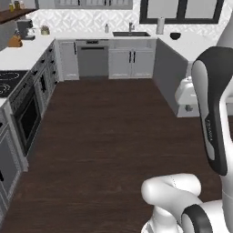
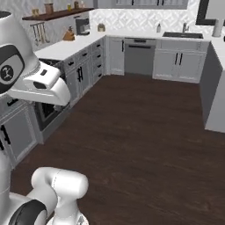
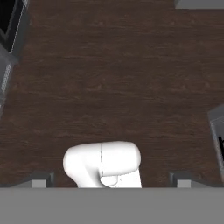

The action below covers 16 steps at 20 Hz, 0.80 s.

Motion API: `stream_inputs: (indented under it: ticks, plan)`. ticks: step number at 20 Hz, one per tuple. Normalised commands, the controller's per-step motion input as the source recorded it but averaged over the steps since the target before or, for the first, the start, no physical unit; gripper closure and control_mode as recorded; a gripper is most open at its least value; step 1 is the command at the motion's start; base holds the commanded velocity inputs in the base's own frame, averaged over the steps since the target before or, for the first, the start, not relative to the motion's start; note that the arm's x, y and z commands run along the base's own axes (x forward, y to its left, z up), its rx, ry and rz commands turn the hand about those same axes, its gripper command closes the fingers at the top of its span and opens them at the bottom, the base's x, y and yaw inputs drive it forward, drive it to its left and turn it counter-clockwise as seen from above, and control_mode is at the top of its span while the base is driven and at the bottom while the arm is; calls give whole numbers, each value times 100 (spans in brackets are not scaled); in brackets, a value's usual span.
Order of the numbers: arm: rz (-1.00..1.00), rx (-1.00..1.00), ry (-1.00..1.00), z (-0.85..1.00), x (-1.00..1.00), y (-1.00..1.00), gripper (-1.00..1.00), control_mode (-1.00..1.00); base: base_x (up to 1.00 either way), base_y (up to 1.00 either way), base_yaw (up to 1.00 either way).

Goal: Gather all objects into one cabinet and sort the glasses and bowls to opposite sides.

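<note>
In the hand view my gripper [image 3: 111, 180] points down at the dark wood floor. It is open, its two fingertips [image 3: 41, 179] stand far apart and nothing is held between them. The lower edge of the grey glass-paned wall cabinet [image 1: 93, 3] runs along the far wall above the dishwasher, and the right base view catches it too [image 2: 162, 2]. A small dark bowl-shaped thing [image 1: 175, 35] sits on the far right counter; its colour is too small to tell. The red and cream cups are out of view.
Grey base cabinets and an oven [image 1: 27, 116] line the left wall. A sink [image 1: 131, 33] sits on the far counter. A counter peninsula [image 1: 170, 73] juts out on the right. A dark wooden open shelf [image 2: 57, 15] holds small items. Open wood floor [image 1: 104, 136] lies ahead.
</note>
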Motion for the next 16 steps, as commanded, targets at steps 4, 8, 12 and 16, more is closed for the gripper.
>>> stream_inputs:
  ticks: [4, 8, 12, 16]
  plan:
    - [0, 0, 0, 0, 0, 0, -100, 100, 0, -2, -52]
    - [0, 0, 0, 0, 0, 0, -100, 100, 0, 0, -50]
    - [0, 0, 0, 0, 0, 0, -100, 100, 0, 0, -53]
    - [0, 0, 0, 0, 0, 0, -100, 100, 0, 0, -56]
